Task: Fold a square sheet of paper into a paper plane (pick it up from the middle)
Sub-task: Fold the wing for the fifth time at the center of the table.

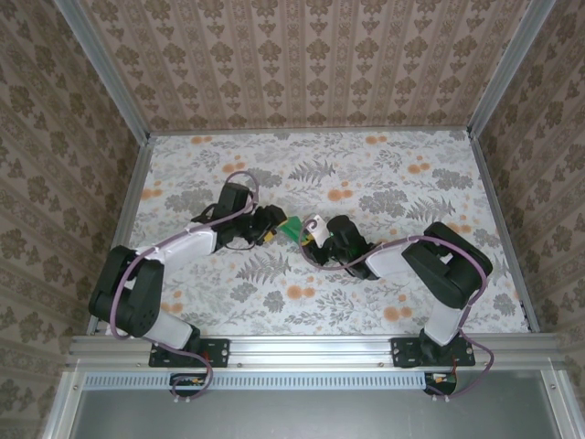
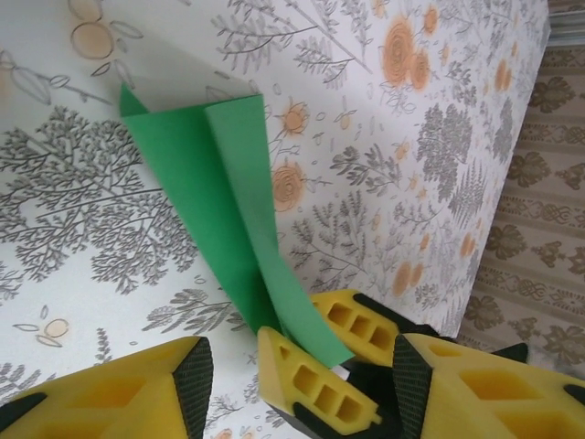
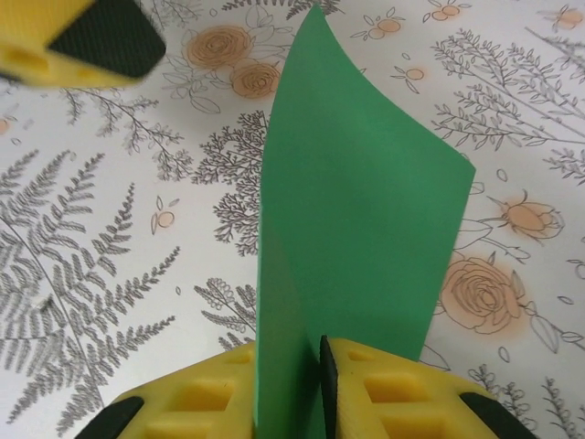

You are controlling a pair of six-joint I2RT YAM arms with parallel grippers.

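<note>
My right pincer [image 3: 315,393] clamps the half-folded square sheet of paper [image 3: 366,229] by one edge above the middle of the table [image 1: 411,155], and with my left pincer [image 2: 302,375] spread wide just left of it, I fear the unheld flaps will spring apart and spoil the crease.

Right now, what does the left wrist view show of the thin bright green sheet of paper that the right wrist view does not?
Left wrist view, not the other: the thin bright green sheet of paper is folded into two long flaps, and the left gripper stands open facing the right gripper. Right wrist view, not the other: the paper rises as one broad curved face. Both: the right gripper pinches the paper's near end above the flower-patterned table.
</note>
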